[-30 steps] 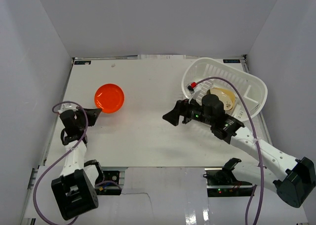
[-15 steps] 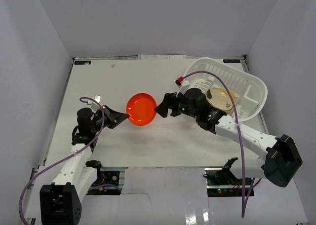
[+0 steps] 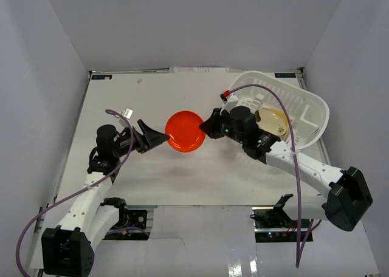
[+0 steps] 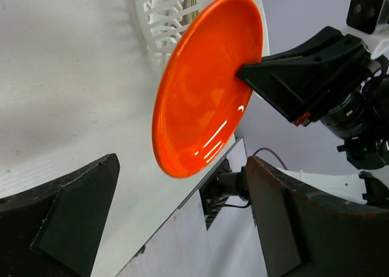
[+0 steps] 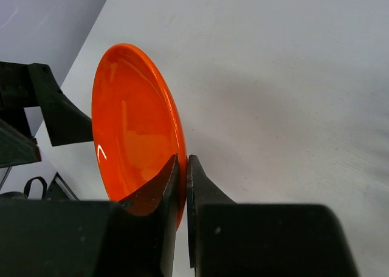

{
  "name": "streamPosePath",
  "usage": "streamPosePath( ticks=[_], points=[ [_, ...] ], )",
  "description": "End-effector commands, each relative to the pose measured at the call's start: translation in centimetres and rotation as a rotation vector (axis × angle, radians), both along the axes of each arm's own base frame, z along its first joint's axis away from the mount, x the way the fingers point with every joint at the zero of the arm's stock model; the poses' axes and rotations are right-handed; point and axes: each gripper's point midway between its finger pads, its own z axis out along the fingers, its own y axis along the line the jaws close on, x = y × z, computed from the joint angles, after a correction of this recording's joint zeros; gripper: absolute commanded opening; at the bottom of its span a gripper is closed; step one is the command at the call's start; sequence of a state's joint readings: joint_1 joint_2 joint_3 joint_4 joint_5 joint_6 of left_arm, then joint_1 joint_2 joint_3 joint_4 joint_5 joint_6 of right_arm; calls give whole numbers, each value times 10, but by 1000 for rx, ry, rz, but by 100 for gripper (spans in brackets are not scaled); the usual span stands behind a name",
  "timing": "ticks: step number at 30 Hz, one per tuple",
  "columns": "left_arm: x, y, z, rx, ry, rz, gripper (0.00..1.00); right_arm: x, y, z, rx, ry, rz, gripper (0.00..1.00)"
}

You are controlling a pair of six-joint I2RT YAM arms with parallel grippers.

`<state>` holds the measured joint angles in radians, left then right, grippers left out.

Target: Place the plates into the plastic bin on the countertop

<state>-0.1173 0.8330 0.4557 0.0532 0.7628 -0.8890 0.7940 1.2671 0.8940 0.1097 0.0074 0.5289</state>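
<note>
Right wrist view: a glossy, plain orange round plate (image 5: 130, 128), shallow, is held on edge over the desk (image 5: 292, 76), its rim pinched between the right fingers (image 5: 159, 186). The left fingers (image 4: 67, 216) are spread apart just beside it, left of the bin (image 3: 304, 101).

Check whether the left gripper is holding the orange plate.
No, the left gripper has its fingers spread wide, off the orange plate, and the right gripper alone pinches its rim.
</note>
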Motion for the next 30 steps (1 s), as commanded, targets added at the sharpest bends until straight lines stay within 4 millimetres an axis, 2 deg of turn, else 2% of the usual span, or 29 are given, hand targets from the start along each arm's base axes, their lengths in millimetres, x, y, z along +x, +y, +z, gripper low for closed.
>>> streamPosePath(
  ticks=[1, 2, 3, 4, 5, 6, 7, 8, 9, 10, 11, 12, 13, 15, 18, 22, 23, 24, 26, 30],
  points=[
    [-3, -5, 33, 40, -139, -81, 98, 24, -30, 69, 85, -163, -134, 8],
    [-6, -5, 39, 55, -137, -94, 98, 38, -53, 73, 73, -168, -198, 8],
    [-7, -5, 42, 72, -152, -104, 98, 43, -71, 86, 84, -194, -238, 8],
    [-11, -3, 41, 109, -173, -123, 98, 61, -106, 90, 72, -207, -336, 8],
    [-14, -3, 50, 121, -208, -139, 98, 62, -131, 95, 70, -219, -397, 8],
    [-18, -2, 54, 149, -259, -153, 98, 79, -177, 94, 43, -228, -550, 8],
    [-22, -2, 53, 157, -269, -164, 98, 84, -203, 92, 24, -231, -633, 8],
    [-28, -2, 52, 161, -273, -178, 98, 86, -225, 87, 8, -225, -701, 8],
    [-36, -3, 50, 158, -288, -203, 98, 86, -247, 73, -11, -205, -762, 8],
    [-40, -3, 46, 162, -292, -214, 98, 89, -279, 64, -18, -183, -838, 8],
    [-43, -3, 41, 165, -292, -222, 98, 90, -292, 54, -9, -153, -872, 8],
    [-48, -3, 33, 168, -288, -231, 98, 89, -300, 36, -8, -107, -876, 8],
    [-50, -2, 26, 177, -278, -230, 98, 89, -330, 27, -5, -82, -953, 8],
    [-52, 1, 10, 195, -255, -213, 98, 90, -343, 3, -1, -13, -979, 8],
    [-50, 3, 16, 203, -287, -184, 98, 95, -344, -21, -2, 61, -961, 8],
    [-47, 4, 13, 210, -275, -177, 98, 90, -351, -63, -24, 170, -1011, 10],
    [-47, 3, 12, 209, -271, -181, 98, 90, -351, -68, -29, 178, -1011, 13],
    [-47, 3, 12, 209, -272, -180, 98, 91, -346, -71, -31, 185, -973, 25],
    [-47, 3, 13, 211, -277, -179, 98, 86, -345, -77, -55, 232, -966, 30],
    [-46, 4, 13, 213, -275, -169, 98, 79, -350, -62, -74, 180, -988, 56]
  ],
)
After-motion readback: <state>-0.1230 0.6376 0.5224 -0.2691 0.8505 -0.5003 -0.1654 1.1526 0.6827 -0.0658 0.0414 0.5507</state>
